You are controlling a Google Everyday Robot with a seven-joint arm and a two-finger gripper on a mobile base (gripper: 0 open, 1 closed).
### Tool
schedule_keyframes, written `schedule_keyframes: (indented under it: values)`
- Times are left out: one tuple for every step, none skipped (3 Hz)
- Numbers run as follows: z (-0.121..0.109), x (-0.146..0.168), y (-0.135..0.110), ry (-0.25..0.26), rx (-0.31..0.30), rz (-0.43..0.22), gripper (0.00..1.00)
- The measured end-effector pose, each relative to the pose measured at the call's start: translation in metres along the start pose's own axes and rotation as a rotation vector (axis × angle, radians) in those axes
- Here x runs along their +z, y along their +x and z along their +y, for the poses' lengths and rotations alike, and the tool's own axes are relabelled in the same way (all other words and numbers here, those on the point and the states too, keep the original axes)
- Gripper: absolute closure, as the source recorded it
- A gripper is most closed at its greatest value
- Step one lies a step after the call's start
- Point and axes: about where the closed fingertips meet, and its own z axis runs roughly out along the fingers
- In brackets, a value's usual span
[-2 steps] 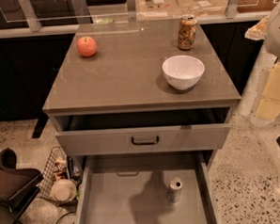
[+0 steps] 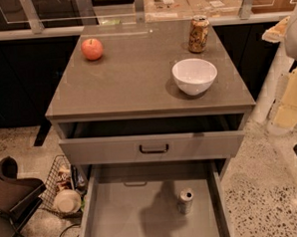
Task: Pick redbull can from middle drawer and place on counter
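Currently seeing redbull can [image 2: 185, 200] upright, right of centre in open middle drawer [image 2: 124, 219], below slightly open top drawer [image 2: 105, 151]. On counter surface [image 2: 136, 78]: apple [image 2: 92, 48], bowl [image 2: 194, 76], brown can [image 2: 199, 34]. Gripper [image 2: 290, 105] at right edge, well apart from redbull can; open.

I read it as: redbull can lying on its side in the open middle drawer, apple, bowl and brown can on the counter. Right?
Not quite. In the camera view the redbull can stands upright in the middle drawer, silver top up. The apple, bowl and brown can are on the counter. The pincer is at the right edge, beside the counter.
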Motion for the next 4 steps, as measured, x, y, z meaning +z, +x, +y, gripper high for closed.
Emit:
schedule_keyframes:
  values:
    - [0.008,0.006,0.013,0.01,0.0,-0.083,0.0]
    - [0.022,0.03,0.047,0.031,0.032,-0.218,0.0]
    - [0.037,0.057,0.075,0.036,0.061,-0.37,0.0]
    - [0.05,0.075,0.09,0.04,0.044,-0.488,0.0]
